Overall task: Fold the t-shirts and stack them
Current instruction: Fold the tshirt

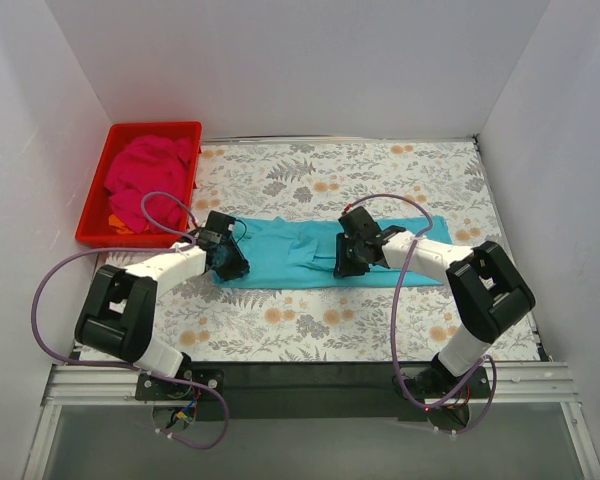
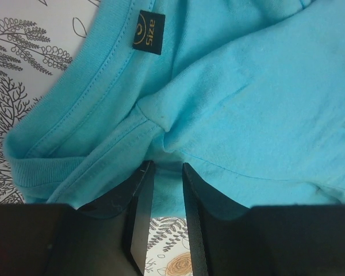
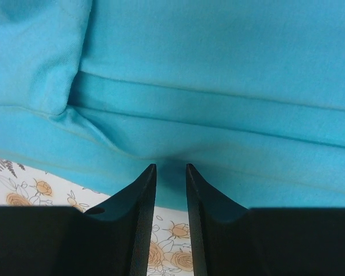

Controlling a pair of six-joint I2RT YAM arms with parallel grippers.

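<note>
The turquoise-blue t-shirt lies flattened in a long band across the middle of the table. My left gripper is at its left end, by the collar. In the left wrist view the jaws stand close together on the shirt's near edge, below the collar with its dark size label. My right gripper is on the near edge right of the middle. In the right wrist view its jaws stand part open over that folded edge. The magenta-pink t-shirt lies crumpled in the red tray.
The red plastic tray stands at the back left, on the floral tablecloth. White walls close in the left, back and right sides. The arm bases and a black rail run along the near edge.
</note>
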